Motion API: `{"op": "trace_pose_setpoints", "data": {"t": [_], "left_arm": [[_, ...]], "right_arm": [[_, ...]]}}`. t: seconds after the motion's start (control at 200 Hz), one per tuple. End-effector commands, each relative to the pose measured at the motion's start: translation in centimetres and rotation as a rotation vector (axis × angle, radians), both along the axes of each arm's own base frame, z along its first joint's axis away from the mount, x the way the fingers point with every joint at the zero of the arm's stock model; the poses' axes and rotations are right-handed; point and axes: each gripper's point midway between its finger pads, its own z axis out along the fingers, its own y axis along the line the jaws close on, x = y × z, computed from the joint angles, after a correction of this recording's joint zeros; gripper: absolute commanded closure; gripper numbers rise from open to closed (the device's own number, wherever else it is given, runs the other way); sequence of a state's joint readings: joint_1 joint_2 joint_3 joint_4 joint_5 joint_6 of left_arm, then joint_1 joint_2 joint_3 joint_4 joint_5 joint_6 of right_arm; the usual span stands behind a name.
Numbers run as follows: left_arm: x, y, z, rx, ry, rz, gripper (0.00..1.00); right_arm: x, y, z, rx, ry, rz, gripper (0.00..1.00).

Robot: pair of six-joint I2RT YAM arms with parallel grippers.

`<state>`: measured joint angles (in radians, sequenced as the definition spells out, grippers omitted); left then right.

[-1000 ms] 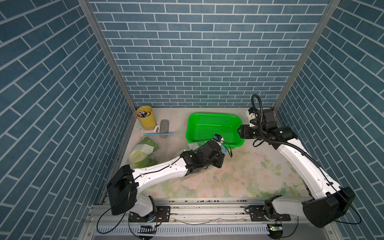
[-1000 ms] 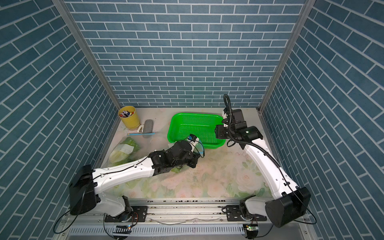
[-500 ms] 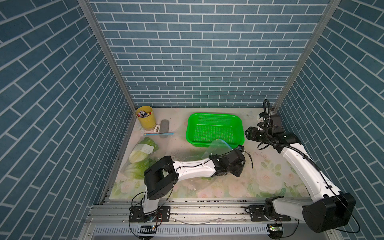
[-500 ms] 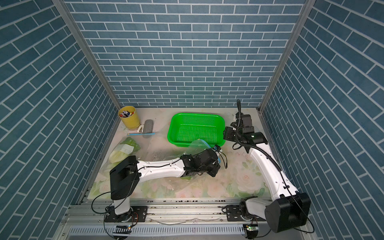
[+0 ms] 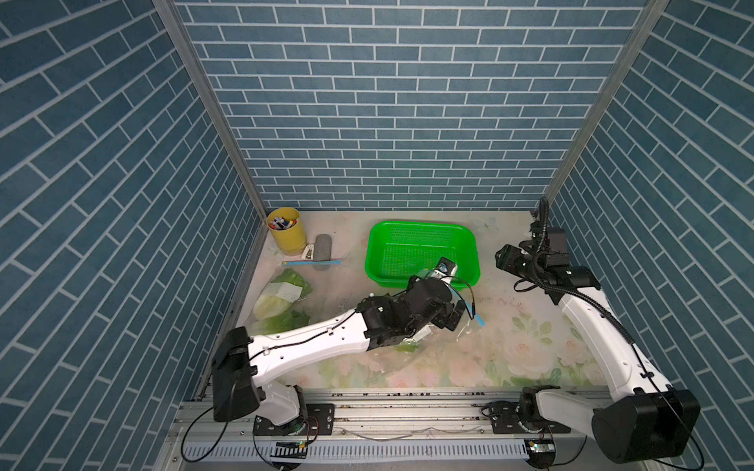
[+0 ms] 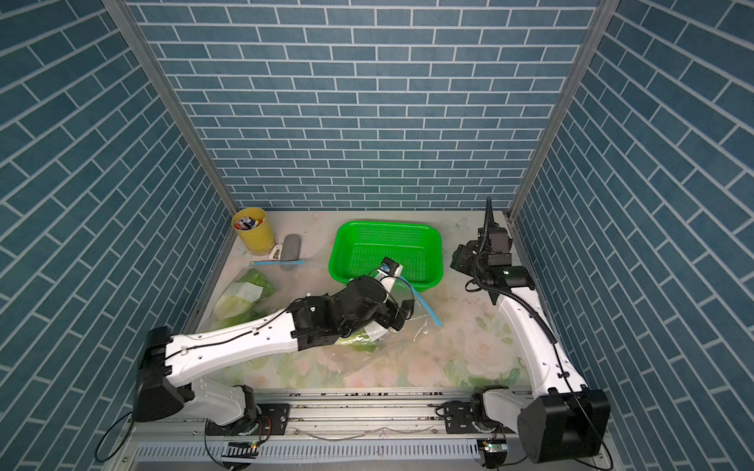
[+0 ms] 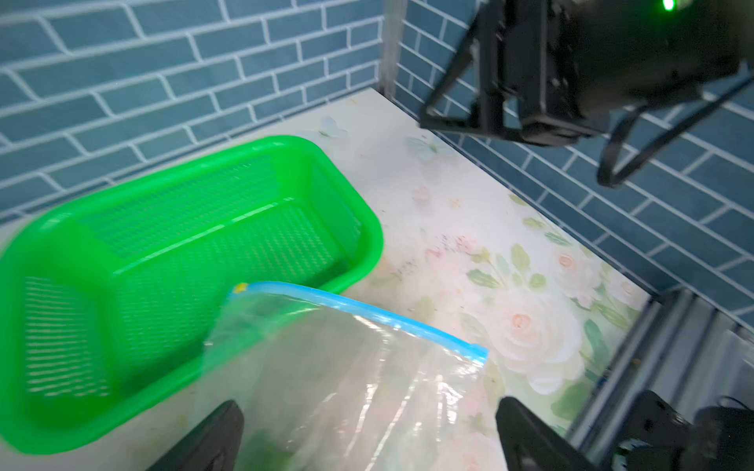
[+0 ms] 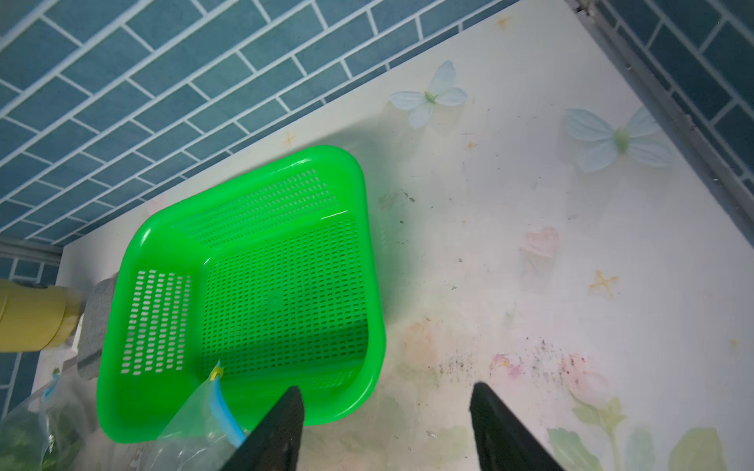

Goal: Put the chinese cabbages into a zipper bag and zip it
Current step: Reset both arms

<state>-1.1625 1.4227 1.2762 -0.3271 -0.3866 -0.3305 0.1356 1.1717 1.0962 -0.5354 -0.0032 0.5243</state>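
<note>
A clear zipper bag (image 5: 444,350) with a blue zip strip (image 6: 424,306) lies on the table in front of the basket. One chinese cabbage (image 5: 408,348) shows green inside it, largely hidden under my left arm. My left gripper (image 5: 453,317) hangs over the bag's mouth end, open. In the left wrist view the bag (image 7: 347,359) lies between the wide-apart fingers (image 7: 220,436) without being pinched. More chinese cabbages (image 5: 279,297) sit in a second clear bag by the left wall. My right gripper (image 5: 504,259) hovers open and holding nothing to the right of the basket, its fingers (image 8: 281,428) apart over bare table.
An empty green mesh basket (image 5: 383,253) stands at the back centre, touching the bag's zip corner (image 8: 216,391). A yellow cup of pens (image 5: 285,232) and a grey block (image 5: 322,246) stand at the back left. Brick walls close in on three sides.
My left gripper went from shut to wide open over the bag, after sweeping right along it. My right gripper drew back to the right, away from the basket, and opened slightly wider.
</note>
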Motion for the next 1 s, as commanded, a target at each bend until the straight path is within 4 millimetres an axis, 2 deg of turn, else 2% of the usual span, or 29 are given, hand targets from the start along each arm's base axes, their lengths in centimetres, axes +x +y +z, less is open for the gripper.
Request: {"op": "trace_pose_setpoints", "data": {"t": [0.0, 0.13, 0.28, 0.375, 0.465, 0.515, 0.57, 0.6, 0.69, 0.775, 0.84, 0.995], "left_arm": [[3.4, 7.7, -0.3, 0.162, -0.066, 0.227, 0.01], [6.9, 17.9, 0.8, 0.217, -0.092, 0.560, 0.01], [8.7, 29.2, -0.8, 0.223, -0.085, 0.902, 0.01], [8.7, 34.8, -3.0, 0.235, -0.097, 1.069, 0.01], [8.6, 38.3, -5.1, 0.262, -0.089, 1.160, 0.01], [9.0, 39.4, -6.5, 0.264, -0.086, 1.167, 0.01], [9.3, 40.5, -7.9, 0.271, -0.072, 1.182, 0.01], [9.5, 40.9, -8.6, 0.280, -0.075, 1.186, 0.01], [10.1, 40.9, -10.5, 0.321, -0.099, 1.145, 0.01], [10.7, 40.6, -11.9, 0.289, -0.127, 1.104, 0.01], [10.9, 40.3, -13.0, 0.286, -0.150, 1.077, 0.01], [12.1, 39.6, -13.9, 0.274, -0.211, 1.007, 0.01]], "right_arm": [[0.4, -3.1, 0.3, -0.010, -0.049, -0.170, 0.28], [0.3, -6.5, -1.3, -0.114, -0.046, -0.301, 0.21], [0.1, -9.4, -4.6, -0.273, -0.015, -0.391, 0.15], [-0.3, -11.0, -6.6, -0.365, -0.005, -0.442, 0.12], [-0.8, -12.4, -8.4, -0.453, 0.012, -0.485, 0.08], [-0.8, -12.8, -9.4, -0.496, 0.026, -0.484, 0.04], [-1.0, -13.3, -10.6, -0.535, 0.041, -0.499, 0.04], [-1.1, -13.6, -10.5, -0.547, 0.047, -0.510, 0.01], [-0.3, -13.5, -10.5, -0.596, 0.008, -0.470, 0.01], [-0.3, -13.7, -11.6, -0.624, 0.004, -0.467, 0.01], [0.9, -13.0, -12.2, -0.621, -0.057, -0.411, 0.01], [3.2, -11.2, -12.2, -0.606, -0.199, -0.297, 0.01]]}}
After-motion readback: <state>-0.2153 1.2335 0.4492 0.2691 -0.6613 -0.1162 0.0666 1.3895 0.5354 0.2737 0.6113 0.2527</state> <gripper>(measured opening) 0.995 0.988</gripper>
